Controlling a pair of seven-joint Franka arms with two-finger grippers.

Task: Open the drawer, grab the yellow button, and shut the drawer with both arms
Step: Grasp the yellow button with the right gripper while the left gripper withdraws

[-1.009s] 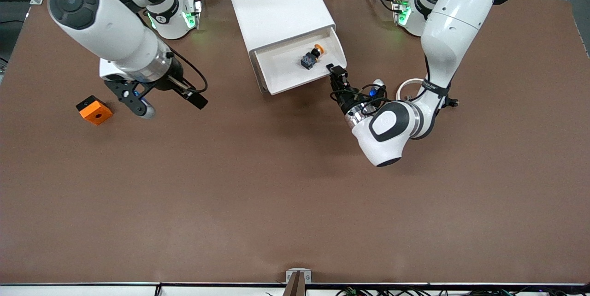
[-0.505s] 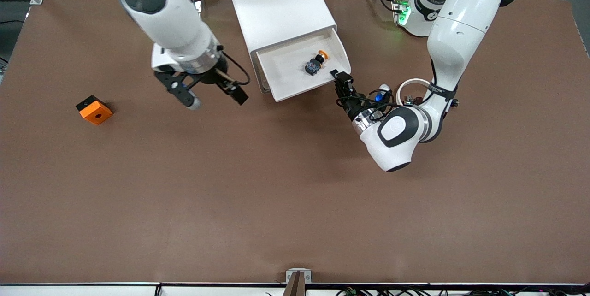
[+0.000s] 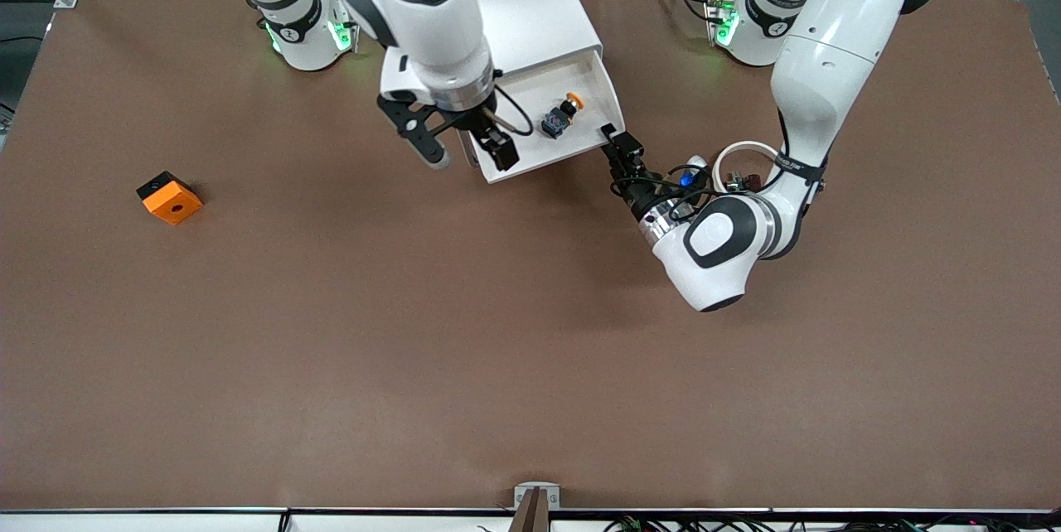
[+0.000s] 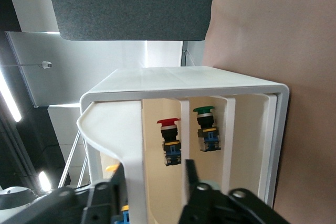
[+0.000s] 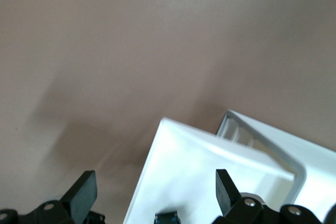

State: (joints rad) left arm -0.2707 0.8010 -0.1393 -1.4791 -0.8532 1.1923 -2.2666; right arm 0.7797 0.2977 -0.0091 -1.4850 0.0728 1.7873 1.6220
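Observation:
The white cabinet (image 3: 514, 2) lies at the middle of the table's robot end, and its top drawer (image 3: 530, 152) is pulled out. The button (image 3: 559, 115), with an orange cap and a black-and-blue body, lies in the drawer. My left gripper (image 3: 622, 141) is at the front slat's corner toward the left arm's end. In the left wrist view the gripper (image 4: 153, 174) is open with the slat (image 4: 134, 150) between its fingers. My right gripper (image 3: 467, 152) is open and empty over the drawer's other front corner. The right wrist view shows that gripper (image 5: 155, 179) over the drawer (image 5: 199, 166).
An orange block with a hole (image 3: 169, 198) sits toward the right arm's end. A white ring (image 3: 743, 152) and small dark parts lie by the left arm's wrist. Lower drawers hold a red-capped button (image 4: 169, 129) and a green-capped one (image 4: 203, 124).
My right arm has swung from near the orange block to over the drawer's corner. My left gripper has drawn the drawer a little farther out toward the front camera.

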